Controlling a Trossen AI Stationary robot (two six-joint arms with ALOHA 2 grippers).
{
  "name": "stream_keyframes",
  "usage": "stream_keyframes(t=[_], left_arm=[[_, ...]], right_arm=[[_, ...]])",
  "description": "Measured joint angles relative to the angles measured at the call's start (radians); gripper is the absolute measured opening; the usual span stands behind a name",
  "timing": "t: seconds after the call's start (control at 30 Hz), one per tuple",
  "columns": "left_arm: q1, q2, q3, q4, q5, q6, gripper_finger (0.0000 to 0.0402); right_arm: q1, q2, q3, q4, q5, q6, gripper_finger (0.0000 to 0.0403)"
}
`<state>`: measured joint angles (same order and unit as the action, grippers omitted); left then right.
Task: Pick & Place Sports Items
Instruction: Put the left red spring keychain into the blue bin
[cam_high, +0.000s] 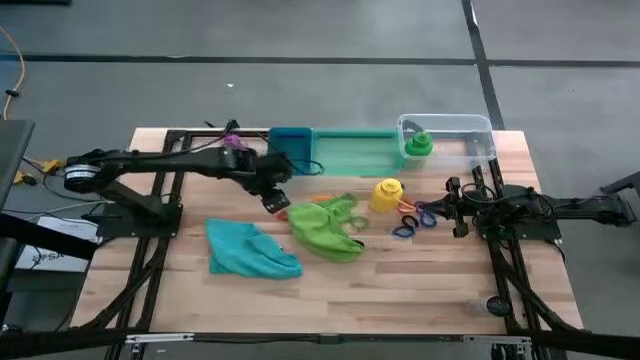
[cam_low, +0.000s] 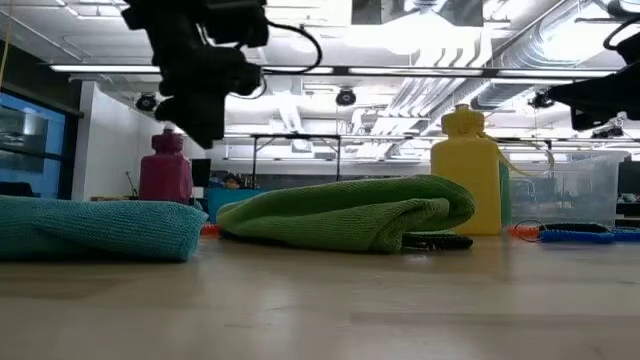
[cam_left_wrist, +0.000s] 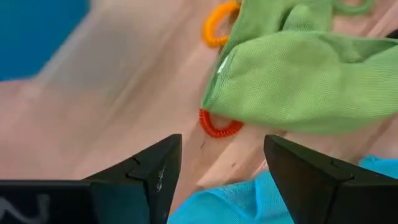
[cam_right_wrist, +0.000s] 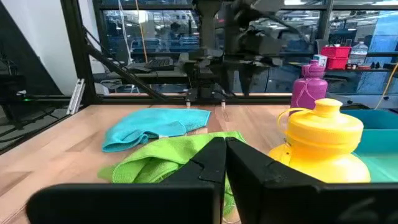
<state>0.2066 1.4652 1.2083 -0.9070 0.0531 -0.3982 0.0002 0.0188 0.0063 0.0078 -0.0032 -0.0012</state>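
Note:
My left gripper (cam_high: 275, 203) (cam_left_wrist: 221, 146) hangs open above the table, slanting down, with nothing between its fingers. Below it lie a red ring (cam_left_wrist: 219, 124), partly under the edge of the lime-green cloth (cam_high: 328, 226) (cam_left_wrist: 311, 81), an orange ring (cam_left_wrist: 214, 25), and the teal cloth (cam_high: 250, 250) on the near side. A yellow bottle (cam_high: 387, 194) stands upright beside the lime-green cloth. More rings (cam_high: 415, 220) lie near it. A purple bottle (cam_low: 165, 170) stands behind the left arm. A green bottle (cam_high: 418, 145) is in the clear bin. My right gripper (cam_high: 455, 205) (cam_right_wrist: 225, 163) rests shut at the right.
A blue bin (cam_high: 292, 148), a green bin (cam_high: 355, 155) and a clear bin (cam_high: 465, 128) stand in a row along the far edge. Bare wood lies along the near edge, in front of both cloths.

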Motion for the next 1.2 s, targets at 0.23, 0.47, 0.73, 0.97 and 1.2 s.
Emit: stream_keyframes(t=[0.23, 0.47, 0.73, 0.97, 1.2], left_arm=[[-0.028, 0.07, 0.0, -0.01, 0.001, -0.029, 0.0186], [-0.028, 0.159, 0.0, -0.01, 0.003, -0.024, 0.0186], [-0.028, 0.245, 0.0, -0.006, 0.003, -0.02, 0.0186], [-0.028, 0.3, 0.0, 0.031, 0.002, 0.005, 0.0186], [-0.028, 0.345, 0.0, 0.08, 0.001, 0.006, 0.0186]], right_arm=[[0.0, 0.0, 0.0, 0.0, 0.0, 0.0, 0.0], [0.0, 0.0, 0.0, 0.0, 0.0, 0.0, 0.0], [0.0, 0.0, 0.0, 0.0, 0.0, 0.0, 0.0], [0.0, 0.0, 0.0, 0.0, 0.0, 0.0, 0.0], [0.0, 0.0, 0.0, 0.0, 0.0, 0.0, 0.0]])
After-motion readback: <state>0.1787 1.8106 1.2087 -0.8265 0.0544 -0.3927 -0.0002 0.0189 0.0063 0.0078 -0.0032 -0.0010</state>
